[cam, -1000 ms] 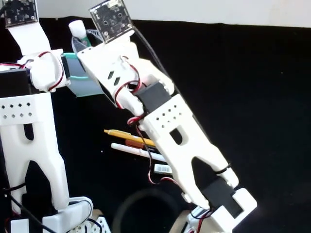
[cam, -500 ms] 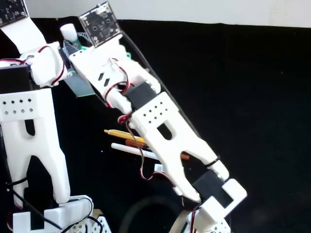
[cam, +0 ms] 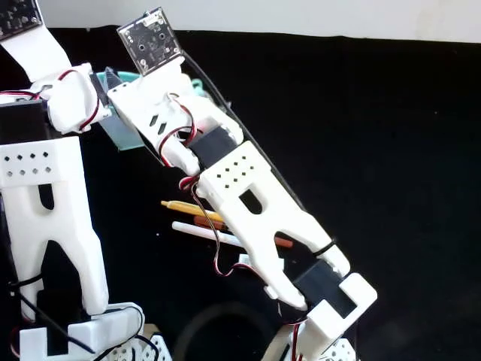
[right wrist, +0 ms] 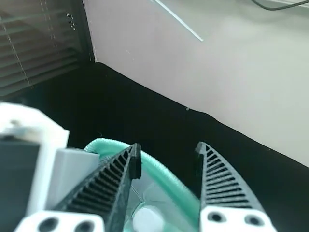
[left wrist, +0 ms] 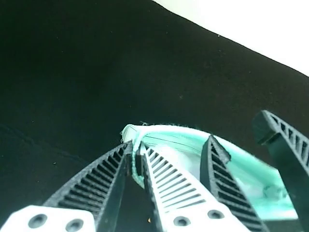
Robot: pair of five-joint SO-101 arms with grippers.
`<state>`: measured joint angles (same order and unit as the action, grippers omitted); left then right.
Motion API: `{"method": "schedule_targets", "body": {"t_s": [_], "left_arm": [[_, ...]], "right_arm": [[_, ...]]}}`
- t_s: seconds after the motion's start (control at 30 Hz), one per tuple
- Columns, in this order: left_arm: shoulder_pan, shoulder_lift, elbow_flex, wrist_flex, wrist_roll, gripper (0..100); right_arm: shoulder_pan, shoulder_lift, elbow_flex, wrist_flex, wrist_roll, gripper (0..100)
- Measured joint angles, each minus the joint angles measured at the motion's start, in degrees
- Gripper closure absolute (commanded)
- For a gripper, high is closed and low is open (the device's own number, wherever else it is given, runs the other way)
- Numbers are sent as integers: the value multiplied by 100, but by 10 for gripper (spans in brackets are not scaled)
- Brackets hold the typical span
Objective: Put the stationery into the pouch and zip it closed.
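Note:
A teal-rimmed clear pouch [cam: 124,135] is held up at the back left of the black table. My left gripper [left wrist: 134,147] is shut on its teal edge [left wrist: 159,131]. My right gripper [right wrist: 168,147] hangs open right over the pouch mouth [right wrist: 169,181], one finger on each side of the rim. A white round-ended item [right wrist: 147,220] lies inside the pouch below those fingers. On the table, a yellow pen [cam: 184,206], an orange pen [cam: 207,222] and a white pen [cam: 197,230] lie partly under the right arm [cam: 240,195].
The left arm's white body [cam: 45,188] stands close beside the pouch. A small white labelled item [cam: 244,260] peeks out under the right arm. The table's right half [cam: 376,150] is bare black cloth, and a pale wall [cam: 301,15] runs behind it.
My right gripper carried a white capped item left and down to the pouch mouth. That item no longer sticks up above the pouch. The left arm kept its hold.

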<state>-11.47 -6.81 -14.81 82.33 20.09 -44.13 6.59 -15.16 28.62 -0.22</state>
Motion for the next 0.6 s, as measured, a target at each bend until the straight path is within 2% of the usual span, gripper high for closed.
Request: {"method": "schedule_targets", "body": {"t_s": [0.23,0.6], "left_arm": [[0,536,-185,-105,0,993],[0,1222,-993,-97,-123,993]], "right_arm": [[-18,-431,9,492,0,821],[88,-1802,0,2796,0,821]]}}
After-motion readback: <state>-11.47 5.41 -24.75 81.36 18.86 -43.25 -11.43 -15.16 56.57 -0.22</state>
